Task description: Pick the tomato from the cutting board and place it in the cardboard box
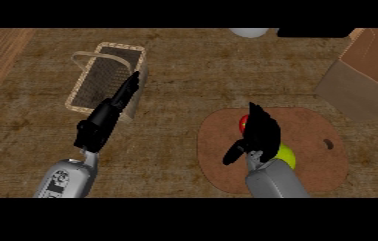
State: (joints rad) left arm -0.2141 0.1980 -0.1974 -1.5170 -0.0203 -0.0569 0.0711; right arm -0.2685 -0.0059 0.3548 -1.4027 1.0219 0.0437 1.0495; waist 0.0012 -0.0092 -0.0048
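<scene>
Tomato (244, 120) lies on the cutting board (317, 155), half under the right hand (262, 132), whose fingers (255, 112) look spread wide, not yet curled; the grasp is pending, so next they should probably close, then lift toward the cardboard box (354, 75).

Between the cutting board (314, 135) and the cardboard box (354, 80) at the right edge of the frame I see only a bare strip of counter (184, 75). The board's right half is bare too, but for a fruit and a small dark mark. The box's near wall is the one barrier on that side. On the board, a yellow-green fruit (288, 157) sits just beside my right forearm, and the tomato (244, 121) crowds the left side of my right hand (262, 130). The middle of the frame is open counter. At upper left stands a basket (118, 46), with my straight-fingered left hand (111, 110) across its right wall. A white thing (249, 32) and a black thing (314, 32) line the top edge.
</scene>
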